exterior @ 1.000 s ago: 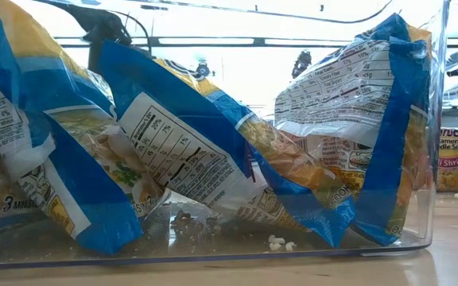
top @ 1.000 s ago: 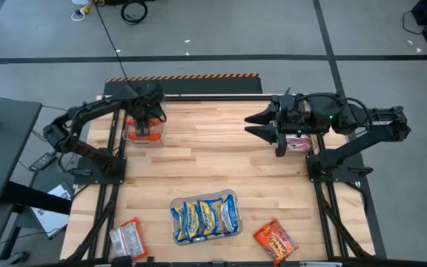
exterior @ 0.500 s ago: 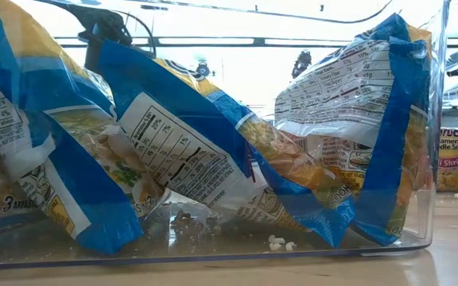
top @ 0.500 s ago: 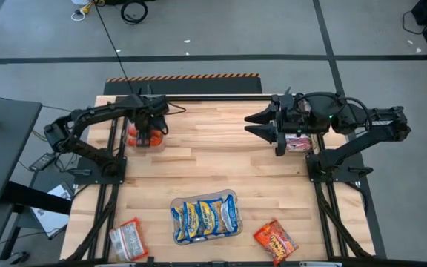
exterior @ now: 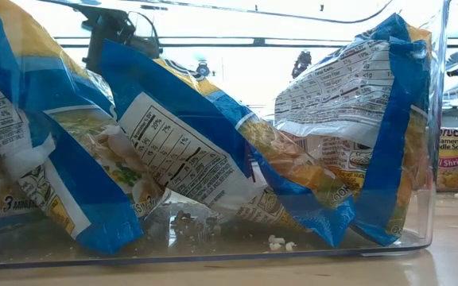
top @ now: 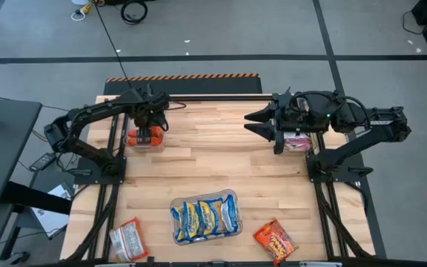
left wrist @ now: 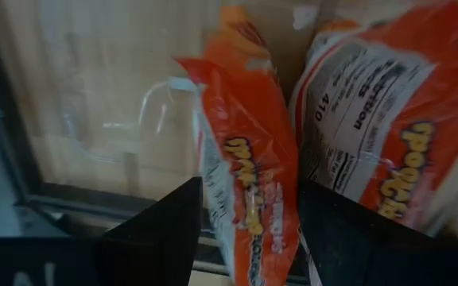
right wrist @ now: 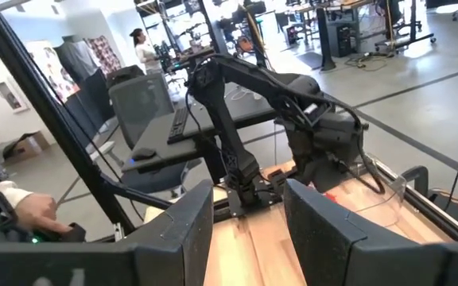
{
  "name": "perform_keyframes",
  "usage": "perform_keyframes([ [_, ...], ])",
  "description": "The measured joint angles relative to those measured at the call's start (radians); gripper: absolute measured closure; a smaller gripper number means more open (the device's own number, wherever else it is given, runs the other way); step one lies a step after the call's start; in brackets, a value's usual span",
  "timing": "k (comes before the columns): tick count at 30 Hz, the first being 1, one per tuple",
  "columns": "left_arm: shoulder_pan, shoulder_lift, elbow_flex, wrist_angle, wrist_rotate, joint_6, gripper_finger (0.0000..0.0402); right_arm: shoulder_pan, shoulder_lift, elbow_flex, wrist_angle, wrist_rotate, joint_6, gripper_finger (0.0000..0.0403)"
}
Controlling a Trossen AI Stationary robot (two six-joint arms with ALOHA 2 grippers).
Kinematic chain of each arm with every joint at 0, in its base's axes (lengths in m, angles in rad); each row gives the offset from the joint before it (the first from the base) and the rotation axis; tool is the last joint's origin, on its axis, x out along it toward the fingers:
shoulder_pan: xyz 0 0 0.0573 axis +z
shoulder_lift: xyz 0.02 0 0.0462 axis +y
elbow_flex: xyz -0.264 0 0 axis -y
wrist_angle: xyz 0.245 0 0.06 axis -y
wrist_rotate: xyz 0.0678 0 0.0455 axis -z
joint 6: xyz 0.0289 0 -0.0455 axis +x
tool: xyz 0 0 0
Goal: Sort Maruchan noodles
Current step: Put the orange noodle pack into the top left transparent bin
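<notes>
The left gripper (top: 148,127) hangs over the clear bin (top: 144,139) at the table's ten o'clock, its fingers (left wrist: 161,230) spread apart, an orange-red packet (left wrist: 245,191) standing loose between them beside a second orange-red packet (left wrist: 380,151). The right gripper (top: 262,124), at two o'clock, is parted and holds nothing. Blue-and-yellow packets (top: 204,217) fill a bin at six o'clock.

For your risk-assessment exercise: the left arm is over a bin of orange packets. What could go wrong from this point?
1. The left gripper has an orange ramen packet standing on edge between its open fingers; lifting away could snag it and drag it out of the clear bin.
2. Two packets, one silver and red, one orange, lie near the table's front edge and might be nudged off.
</notes>
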Motion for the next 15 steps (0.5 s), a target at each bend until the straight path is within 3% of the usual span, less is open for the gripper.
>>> perform_keyframes([
  [6,-0.007,0.0,0.125,-0.103,0.014,-0.062,0.0195,0.004,0.0,0.0,-0.019,-0.012,0.0,0.0243],
  [11,-0.074,-0.009,0.233,-0.23,0.177,-0.293,0.0195,0.023,0.0,0.0,-0.122,-0.015,0.001,0.0243],
  [15,-0.209,-0.019,0.253,-0.293,0.306,-0.492,0.0196,0.035,0.0,0.0,-0.174,0.004,0.001,0.0243],
])
